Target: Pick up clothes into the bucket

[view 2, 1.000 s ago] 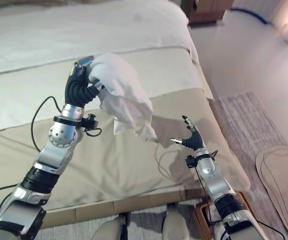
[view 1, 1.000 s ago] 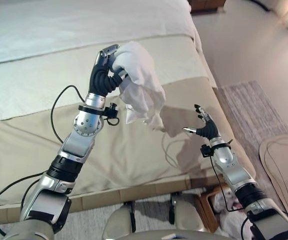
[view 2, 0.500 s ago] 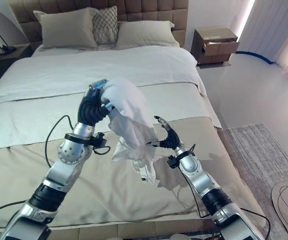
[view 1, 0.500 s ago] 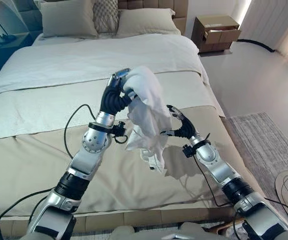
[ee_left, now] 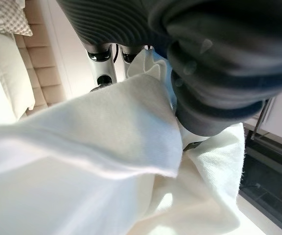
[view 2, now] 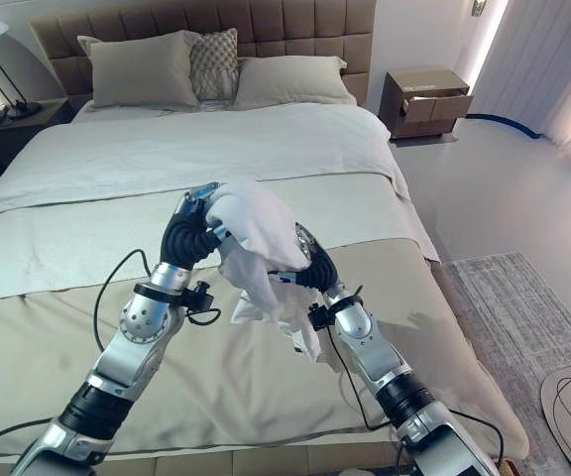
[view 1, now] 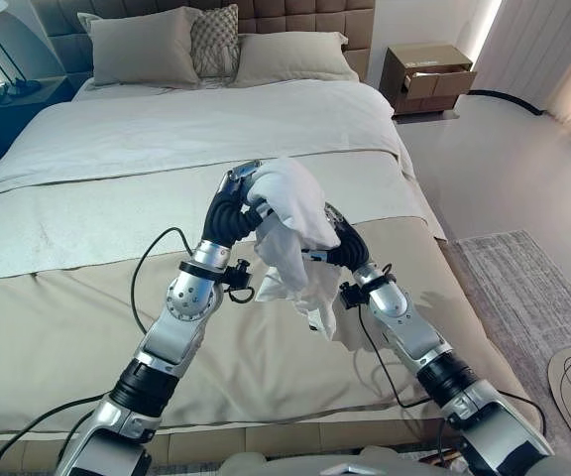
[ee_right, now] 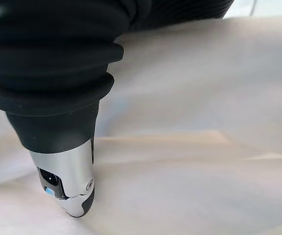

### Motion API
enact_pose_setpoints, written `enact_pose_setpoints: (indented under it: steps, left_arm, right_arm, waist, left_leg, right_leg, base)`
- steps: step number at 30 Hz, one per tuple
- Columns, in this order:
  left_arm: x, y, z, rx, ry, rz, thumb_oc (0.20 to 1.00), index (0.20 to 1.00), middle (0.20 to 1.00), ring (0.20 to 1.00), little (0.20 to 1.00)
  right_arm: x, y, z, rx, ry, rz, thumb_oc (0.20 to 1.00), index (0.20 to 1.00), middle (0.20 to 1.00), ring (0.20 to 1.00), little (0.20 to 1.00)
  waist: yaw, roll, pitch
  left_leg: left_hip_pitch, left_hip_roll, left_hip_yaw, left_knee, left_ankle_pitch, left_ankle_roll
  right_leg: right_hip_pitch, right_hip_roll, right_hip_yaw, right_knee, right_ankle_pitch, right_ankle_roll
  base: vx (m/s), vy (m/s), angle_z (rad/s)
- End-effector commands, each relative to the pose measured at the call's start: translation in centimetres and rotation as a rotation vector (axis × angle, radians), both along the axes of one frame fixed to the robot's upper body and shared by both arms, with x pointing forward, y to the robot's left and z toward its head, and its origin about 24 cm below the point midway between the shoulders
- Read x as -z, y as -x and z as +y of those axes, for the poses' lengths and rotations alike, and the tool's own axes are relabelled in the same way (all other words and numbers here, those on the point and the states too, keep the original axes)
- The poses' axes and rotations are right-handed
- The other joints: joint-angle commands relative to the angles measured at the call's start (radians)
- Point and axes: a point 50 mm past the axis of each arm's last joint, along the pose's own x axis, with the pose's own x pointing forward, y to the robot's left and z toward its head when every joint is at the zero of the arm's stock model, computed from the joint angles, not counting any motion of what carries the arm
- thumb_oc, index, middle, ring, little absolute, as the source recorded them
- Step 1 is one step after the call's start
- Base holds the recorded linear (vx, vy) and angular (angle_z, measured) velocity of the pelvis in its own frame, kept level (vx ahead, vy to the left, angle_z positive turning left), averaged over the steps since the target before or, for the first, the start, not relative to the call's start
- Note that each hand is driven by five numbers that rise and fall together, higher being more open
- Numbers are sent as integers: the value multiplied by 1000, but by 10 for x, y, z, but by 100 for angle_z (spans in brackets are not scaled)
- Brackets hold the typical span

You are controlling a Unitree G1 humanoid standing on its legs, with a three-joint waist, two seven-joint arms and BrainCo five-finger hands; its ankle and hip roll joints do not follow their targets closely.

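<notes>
A: The right hand (view 1: 343, 248) has come up against the white garment (view 1: 295, 233) since a moment ago; whether it grips, I can't tell.
B: The left hand (view 1: 231, 203) keeps its fingers curled round it, above the bed (view 1: 117, 149). A handover to the right hand probably follows; I see no bucket.

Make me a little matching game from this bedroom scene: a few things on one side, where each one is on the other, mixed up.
Things:
1. white cloth
2. patterned pillow
3. nightstand
4. rug

Places:
A. on the floor to the right of the bed
B. held up over the bed in the left hand
C. beside the head of the bed, drawer open
D. between two plain pillows at the headboard

Pairs: 1-B, 2-D, 3-C, 4-A
</notes>
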Motion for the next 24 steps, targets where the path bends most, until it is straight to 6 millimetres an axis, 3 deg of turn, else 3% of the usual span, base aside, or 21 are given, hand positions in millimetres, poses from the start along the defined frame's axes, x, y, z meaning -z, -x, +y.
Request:
enact_pose_setpoints:
  steps: [1,11,12,13,15,24]
  left_arm:
    - [-26,6,-14,116,44,-112,200,200,200,200,200]
    - [-33,11,-37,245,114,-105,200,200,200,200,200]
    - [-36,12,-38,258,114,-114,200,200,200,200,200]
    - [-39,13,-39,275,116,-123,200,200,200,200,200]
    - [-44,13,-43,302,122,-135,200,200,200,200,200]
    - [-71,17,-55,375,159,-222,200,200,200,200,200]
  right_arm:
    - [-29,0,24,-120,-61,-104,1000,1000,1000,1000,1000]
    - [-17,-2,61,-225,-42,-23,1000,1000,1000,1000,1000]
    - [-17,-1,64,-242,-28,-22,561,561,561,561,561]
    - [-15,-1,67,-261,-14,-10,291,291,291,291,291]
    - [-9,0,70,-284,14,18,200,200,200,200,200]
    - [3,-3,60,-209,42,55,200,200,200,200,200]
  waist:
    - [22,-57,-44]
    - [33,-58,-50]
    - [34,-59,-50]
    - [36,-60,-52]
    - [38,-62,-55]
    - [34,-64,-68]
  left_leg:
    - [-21,-10,2,28,-22,-8]
    - [-22,-15,-2,30,-24,-5]
    - [-22,-15,-2,31,-24,-5]
    - [-22,-15,-2,31,-25,-5]
    - [-20,-16,-4,31,-26,-6]
    - [-10,-16,-11,30,-29,-5]
  right_leg:
    - [103,-68,-37,27,-95,71]
    - [111,-71,-39,21,-96,72]
    - [112,-72,-41,21,-96,72]
    - [115,-72,-43,20,-96,73]
    - [118,-72,-46,19,-97,72]
    - [129,-71,-50,22,-99,73]
  base:
    - [0,0,0]
    - [0,0,0]
    - [0,0,0]
    - [0,0,0]
    - [0,0,0]
    - [4,-1,2]
